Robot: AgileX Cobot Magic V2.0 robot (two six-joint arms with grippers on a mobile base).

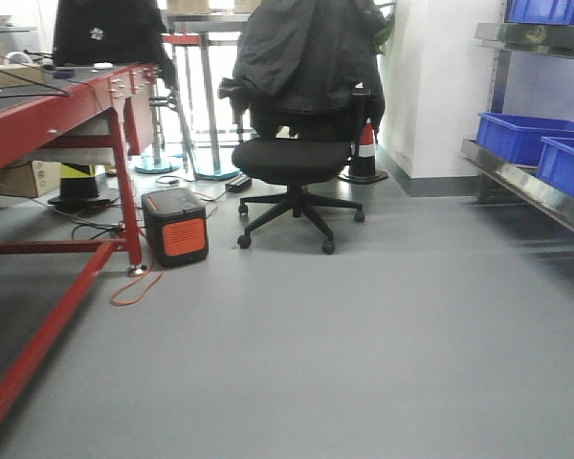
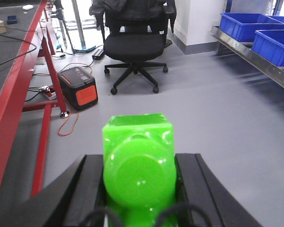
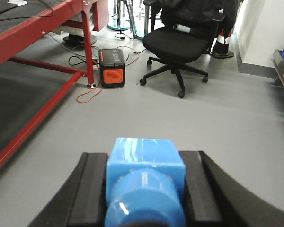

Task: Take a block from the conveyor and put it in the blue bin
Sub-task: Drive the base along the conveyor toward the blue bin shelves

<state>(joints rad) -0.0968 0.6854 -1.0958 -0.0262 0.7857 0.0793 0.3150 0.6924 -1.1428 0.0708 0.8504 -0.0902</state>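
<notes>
**Claw state.** The left claw (image 2: 139,163) is clamped on one green block (image 2: 138,137), with a finger pressed against each side. The right claw (image 3: 145,155) grips one blue block (image 3: 145,179) in the same manner. Both blocks are off the conveyor (image 2: 16,90), whose red frame edge and dark belt run along the left of each claw.

**Surroundings.**
- One office chair (image 2: 132,45), with a dark jacket draped over it, stands on the floor (image 2: 217,123) ahead of both claws and well apart from them.
- One black-and-orange power unit (image 2: 78,87) sits ahead and to the left of the claws, just beside a conveyor leg.
- One orange cable (image 2: 68,125) loops on the floor near that unit.
- One traffic cone (image 1: 365,153) stands behind the chair.

**Bins.** A metal shelf rack (image 2: 251,52) runs ahead and to the right of the claws. The front view shows three blue bins (image 1: 526,134): two on the lower shelf and one on the shelf above.
</notes>
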